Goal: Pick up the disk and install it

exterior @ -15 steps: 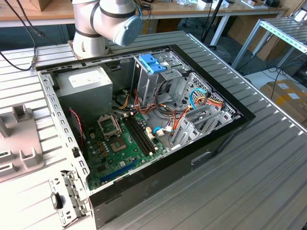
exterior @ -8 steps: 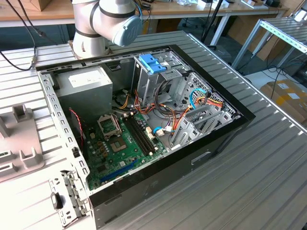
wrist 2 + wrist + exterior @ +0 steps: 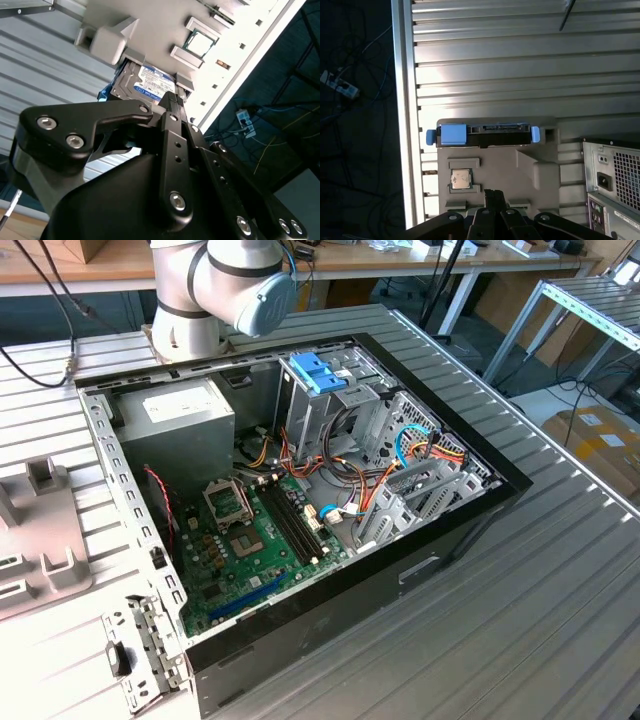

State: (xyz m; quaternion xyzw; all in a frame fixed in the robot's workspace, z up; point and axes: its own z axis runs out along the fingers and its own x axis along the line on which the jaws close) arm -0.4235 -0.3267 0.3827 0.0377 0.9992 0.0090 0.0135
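The disk (image 3: 482, 135) stands on edge in a slot of a grey holder (image 3: 495, 165), with a blue tab and blue rail ends at both sides. In the second wrist view the disk (image 3: 150, 82) shows its labelled face, half sunk in the holder (image 3: 107, 42). My gripper (image 3: 493, 192) hangs above the holder, apart from the disk, with its fingers shut together and nothing between them. In the second wrist view the gripper (image 3: 170, 97) points at the disk's upper edge.
A processor chip (image 3: 461, 179) lies in a recess of the holder. The open computer case (image 3: 300, 500) rests on the ribbed metal table (image 3: 560, 590), with a metal drive cage (image 3: 330, 400) topped by a light blue latch (image 3: 318, 370). The case's rear panel (image 3: 615, 185) is beside the holder.
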